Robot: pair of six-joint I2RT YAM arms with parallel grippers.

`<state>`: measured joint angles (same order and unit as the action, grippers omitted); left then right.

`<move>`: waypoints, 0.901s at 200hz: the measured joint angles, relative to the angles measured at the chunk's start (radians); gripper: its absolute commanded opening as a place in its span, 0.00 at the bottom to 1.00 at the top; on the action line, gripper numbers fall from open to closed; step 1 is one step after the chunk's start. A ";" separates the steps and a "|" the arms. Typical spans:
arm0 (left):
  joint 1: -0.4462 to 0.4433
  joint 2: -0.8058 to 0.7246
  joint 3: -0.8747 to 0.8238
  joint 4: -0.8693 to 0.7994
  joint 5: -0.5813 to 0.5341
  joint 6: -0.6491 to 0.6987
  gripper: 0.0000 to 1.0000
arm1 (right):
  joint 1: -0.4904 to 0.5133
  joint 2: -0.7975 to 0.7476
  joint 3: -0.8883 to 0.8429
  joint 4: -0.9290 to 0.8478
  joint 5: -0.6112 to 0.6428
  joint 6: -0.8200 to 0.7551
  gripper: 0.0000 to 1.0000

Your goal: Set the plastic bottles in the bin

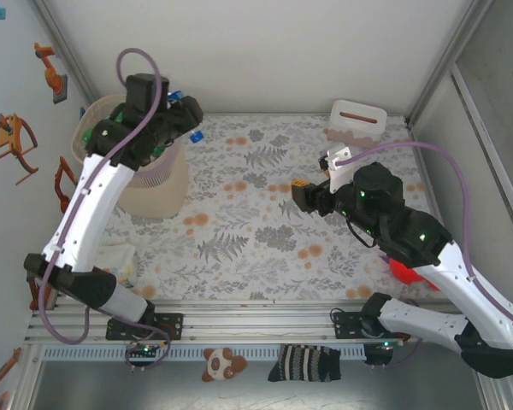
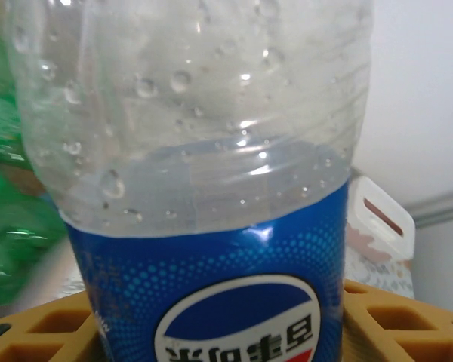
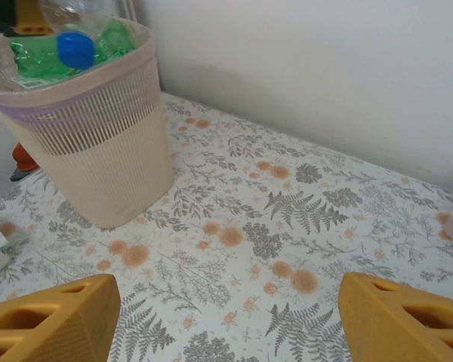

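Note:
My left gripper (image 1: 181, 115) is shut on a clear plastic bottle (image 2: 211, 226) with a blue Pepsi label, held between its yellow fingers (image 2: 45, 328) over the bin (image 1: 154, 192). In the right wrist view that bottle's blue cap (image 3: 75, 49) points down into the mouth of the beige perforated bin (image 3: 98, 143), which has a pink liner. Green bottles (image 3: 30, 60) lie inside it, and they are a green blur (image 2: 7, 226) in the left wrist view. My right gripper (image 3: 226, 317) is open over the floral table, right of centre (image 1: 301, 192), with nothing between its fingers.
A small white box with a slot (image 1: 357, 122) stands at the back right, also seen past the bottle (image 2: 377, 219). A red object (image 1: 402, 272) lies under the right arm. Something white (image 1: 115, 256) lies near the left arm. Walls close in on three sides.

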<state>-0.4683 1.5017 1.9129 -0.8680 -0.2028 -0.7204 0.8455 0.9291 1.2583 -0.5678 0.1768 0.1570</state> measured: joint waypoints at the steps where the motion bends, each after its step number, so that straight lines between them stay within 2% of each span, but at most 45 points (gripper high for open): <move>1: 0.002 -0.002 0.000 -0.001 -0.001 0.000 0.57 | 0.000 0.000 0.000 0.000 0.000 0.000 0.75; 56: 0.193 -0.145 -0.100 -0.050 -0.025 -0.056 0.52 | 0.000 0.007 -0.001 0.007 -0.001 0.000 0.75; 96: 0.285 -0.159 -0.168 -0.078 -0.026 -0.150 0.54 | 0.000 0.012 -0.001 0.007 -0.003 0.000 0.75; 135: 0.328 -0.135 -0.212 -0.091 -0.014 -0.243 0.54 | 0.000 0.012 -0.011 0.010 -0.003 0.000 0.75; 180: 0.332 -0.107 -0.228 -0.082 0.007 -0.314 0.69 | 0.000 0.010 -0.015 0.010 0.000 0.000 0.75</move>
<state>-0.1368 1.3945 1.6852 -0.9501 -0.1959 -1.0344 0.8455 0.9386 1.2434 -0.5579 0.1772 0.1570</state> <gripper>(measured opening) 0.660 0.753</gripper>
